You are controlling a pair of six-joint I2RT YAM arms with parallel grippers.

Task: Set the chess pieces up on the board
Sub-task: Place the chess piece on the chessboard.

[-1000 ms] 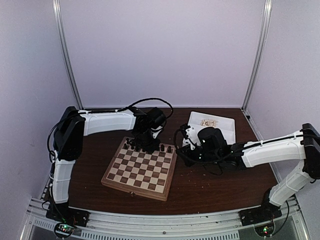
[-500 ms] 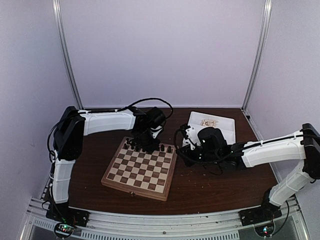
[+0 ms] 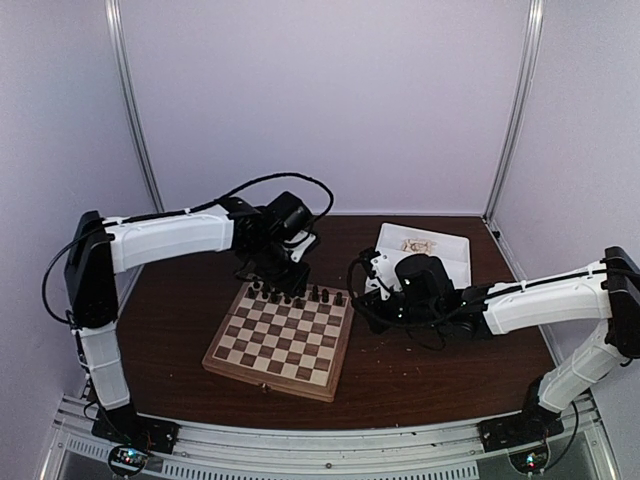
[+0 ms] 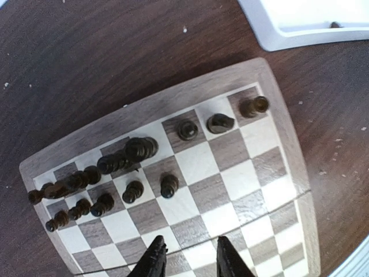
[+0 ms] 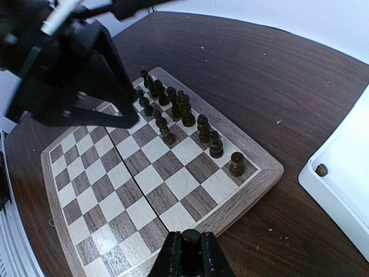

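From above, we see the board [image 3: 280,340] lying a little askew near the middle of the surface [image 3: 420,385], somewhat toward its left edge. The dark pieces [image 3: 295,294] are lined along the board's far side, and the white tray [image 3: 452,250] sits at the far right corner. The left tool [image 3: 272,268] hangs over the far side of the board and the right tool [image 3: 368,298] is held well above the surface between board and tray; from here we cannot tell how either stands. In the left wrist view, the left tool [image 4: 190,261] looks down on the board, its two fingers [image 4: 153,261] parted with nothing between them. The dark pieces fill parts of the two far rows. Most are bunched toward one corner, and three are spaced out toward the other, nearest the tray's corner. In the right wrist view, the right tool [image 5: 190,254] is closed on a single dark piece [image 5: 190,236], whose round top shows between the fingers, at the board's rim where it meets the bare surface. The tray's wall shows at the right, with one small piece [image 5: 322,169] lying inside.
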